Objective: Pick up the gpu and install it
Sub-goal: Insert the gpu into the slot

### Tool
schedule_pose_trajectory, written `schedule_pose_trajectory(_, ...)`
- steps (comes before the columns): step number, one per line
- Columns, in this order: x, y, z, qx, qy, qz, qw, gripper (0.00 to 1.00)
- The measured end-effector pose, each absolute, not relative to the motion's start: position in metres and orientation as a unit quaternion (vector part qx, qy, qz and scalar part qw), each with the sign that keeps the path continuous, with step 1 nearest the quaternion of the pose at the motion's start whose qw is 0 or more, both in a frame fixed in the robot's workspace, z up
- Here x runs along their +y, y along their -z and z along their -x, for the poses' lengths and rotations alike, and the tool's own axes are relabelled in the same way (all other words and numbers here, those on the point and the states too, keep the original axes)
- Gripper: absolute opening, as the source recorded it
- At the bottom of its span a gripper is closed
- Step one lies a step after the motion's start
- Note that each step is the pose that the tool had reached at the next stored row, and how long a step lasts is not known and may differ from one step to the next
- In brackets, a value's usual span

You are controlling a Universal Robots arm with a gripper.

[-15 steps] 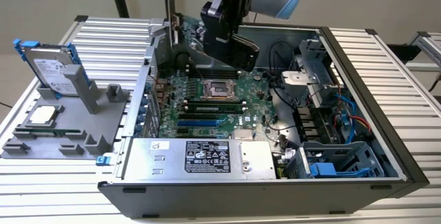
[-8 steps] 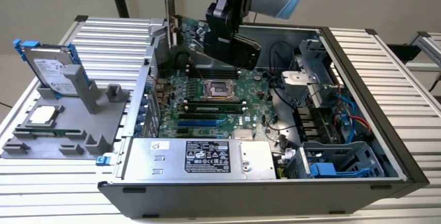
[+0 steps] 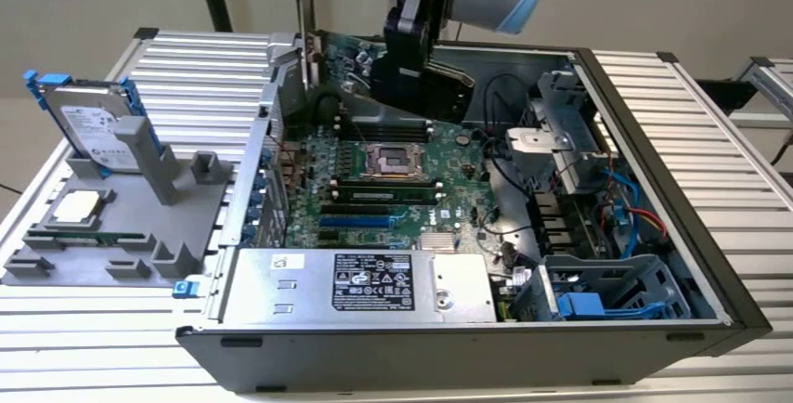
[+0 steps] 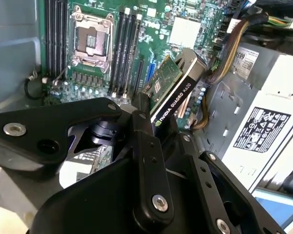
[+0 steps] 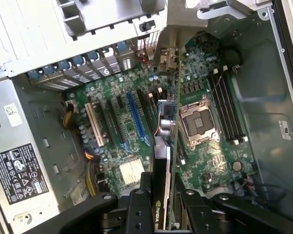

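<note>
Above the motherboard (image 5: 132, 141) in the open case (image 3: 694, 236), the tool (image 5: 162, 197) is clenched on the gpu (image 5: 161, 161), held on edge and apparently clear of the board. The card's long axis runs away from the tool toward the case's rear wall — silver bracket (image 5: 168, 53) leading. In the first wrist view it lies at a slant to the blue slot (image 5: 135, 122), offset toward the CPU socket (image 5: 198, 119).

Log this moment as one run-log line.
phase: install | gripper: shut on gpu | gpu: over motherboard, inside open computer case, not yet seated
</note>
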State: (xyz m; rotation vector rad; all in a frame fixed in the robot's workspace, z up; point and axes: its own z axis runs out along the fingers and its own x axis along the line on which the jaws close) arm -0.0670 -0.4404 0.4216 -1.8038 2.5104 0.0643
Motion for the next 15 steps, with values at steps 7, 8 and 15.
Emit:
schedule_pose_trajectory(7,-0.4404,-0.4216,0.0628,0.790,-0.023,0.612,0.025,0.00)
schedule_pose_trajectory(8,-0.4404,-0.4216,0.0622,0.787,-0.023,0.616,0.025,0.00)
schedule_pose_trajectory(15,-0.4404,-0.4215,0.0578,0.765,-0.026,0.644,0.025,0.00)
